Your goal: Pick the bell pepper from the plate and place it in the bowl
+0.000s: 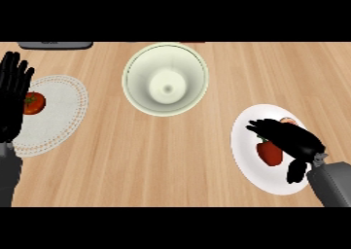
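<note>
A red bell pepper lies on a white plate at the right of the counter. My right hand hovers right over it, fingers stretched left across the plate and thumb pointing down beside the pepper; it is open and covers the pepper's upper part. A small pinkish bit peeks out beyond the hand. The pale green bowl stands at the top middle with nothing in it. At the left edge my left hand rests open, fingers up.
A lacy white plate at the left holds a red tomato, partly behind my left hand. A dark grey object sits at the counter's far edge. Bare wood lies between the bowl and the white plate.
</note>
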Controlling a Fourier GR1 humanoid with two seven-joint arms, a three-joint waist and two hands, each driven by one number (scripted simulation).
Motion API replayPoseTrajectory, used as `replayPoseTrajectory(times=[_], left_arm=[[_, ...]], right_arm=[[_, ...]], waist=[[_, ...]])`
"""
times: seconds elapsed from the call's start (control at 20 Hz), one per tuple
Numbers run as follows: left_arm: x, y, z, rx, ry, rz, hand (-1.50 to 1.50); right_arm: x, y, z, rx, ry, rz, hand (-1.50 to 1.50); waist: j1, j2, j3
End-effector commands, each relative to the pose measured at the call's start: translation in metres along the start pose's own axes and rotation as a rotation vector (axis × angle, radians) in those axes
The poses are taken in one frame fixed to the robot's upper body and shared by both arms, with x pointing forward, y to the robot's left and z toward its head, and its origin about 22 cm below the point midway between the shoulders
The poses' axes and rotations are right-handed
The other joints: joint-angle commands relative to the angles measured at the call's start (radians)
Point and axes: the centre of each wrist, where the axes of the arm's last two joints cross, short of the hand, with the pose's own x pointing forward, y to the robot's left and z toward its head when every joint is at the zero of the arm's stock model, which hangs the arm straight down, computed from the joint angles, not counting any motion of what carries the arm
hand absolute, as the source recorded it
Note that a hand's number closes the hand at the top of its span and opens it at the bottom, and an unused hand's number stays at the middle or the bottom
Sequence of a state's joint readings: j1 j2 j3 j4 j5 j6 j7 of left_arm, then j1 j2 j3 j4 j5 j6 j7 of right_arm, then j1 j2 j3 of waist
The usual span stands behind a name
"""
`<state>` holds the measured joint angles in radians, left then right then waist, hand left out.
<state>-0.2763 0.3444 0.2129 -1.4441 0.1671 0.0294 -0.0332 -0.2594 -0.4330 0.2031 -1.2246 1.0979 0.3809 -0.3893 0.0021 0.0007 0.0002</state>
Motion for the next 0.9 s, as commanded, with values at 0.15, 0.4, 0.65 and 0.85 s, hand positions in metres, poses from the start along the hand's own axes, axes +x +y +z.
replayPoseTrajectory(times=[0.15, 0.4, 0.65, 0.85], left_arm=[[0.011, -0.008, 0.001, 0.011, 0.009, 0.008, 0.0], [0.011, -0.001, 0.009, 0.013, -0.005, -0.012, 0.0], [0.008, 0.006, 0.002, -0.016, 0.009, 0.005, 0.0], [-0.005, -0.013, -0.005, -0.041, -0.015, 0.003, 0.0]], right_arm=[[-0.004, 0.018, -0.006, -0.067, -0.081, 0.038, 1.5], [-0.009, 0.016, -0.018, -0.119, -0.092, 0.052, 1.5], [-0.022, -0.004, -0.016, -0.166, -0.112, 0.065, 1.5], [-0.057, -0.067, -0.022, -0.218, -0.08, 0.084, 1.5]], waist=[[0.0, -0.001, 0.0], [0.002, 0.0, 0.0], [0.002, 0.0, 0.0], [0.04, 0.019, 0.002]])
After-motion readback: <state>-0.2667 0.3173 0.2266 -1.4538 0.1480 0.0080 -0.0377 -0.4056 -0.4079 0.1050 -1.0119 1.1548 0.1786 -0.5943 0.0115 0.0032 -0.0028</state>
